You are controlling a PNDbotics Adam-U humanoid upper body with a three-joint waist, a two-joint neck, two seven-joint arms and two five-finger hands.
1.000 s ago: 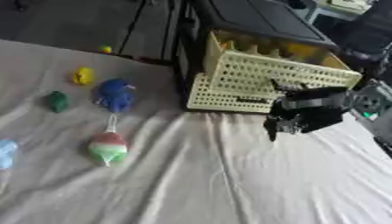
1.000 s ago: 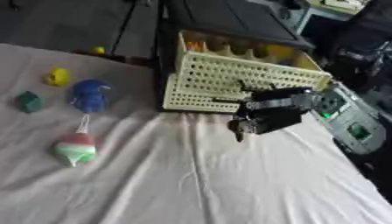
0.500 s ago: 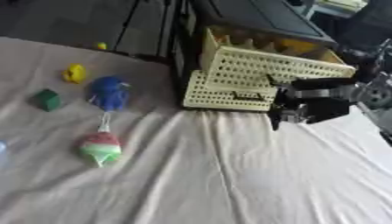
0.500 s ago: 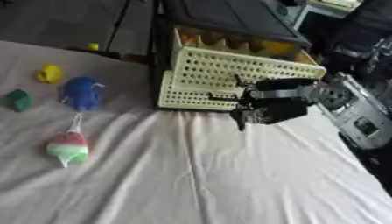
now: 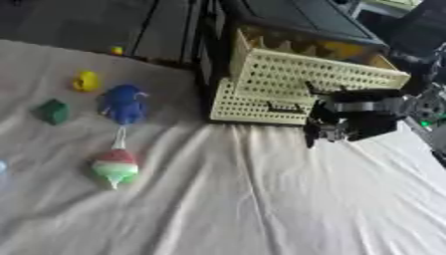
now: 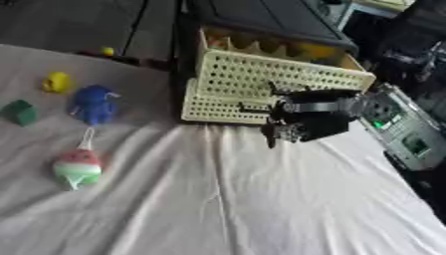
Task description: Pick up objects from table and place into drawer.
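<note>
White cloth is covering the desk [image 5: 261, 209], with the toys lying at its left: a blue toy [image 5: 123, 103], a yellow one [image 5: 85, 81], a green block [image 5: 54, 111] and a red-green toy [image 5: 116, 166]. Right hand [image 5: 344, 127] is hovering just before the open cream drawer [image 5: 305, 74], fingers [image 5: 310, 135] curling downward, holding nothing.

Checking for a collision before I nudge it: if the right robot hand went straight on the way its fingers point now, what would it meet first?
The right robot hand has its fingers pointing down, so it would probably meet the white cloth-covered table first, just in front of the cream perforated plastic drawer. Depth is hard to judge.
</note>
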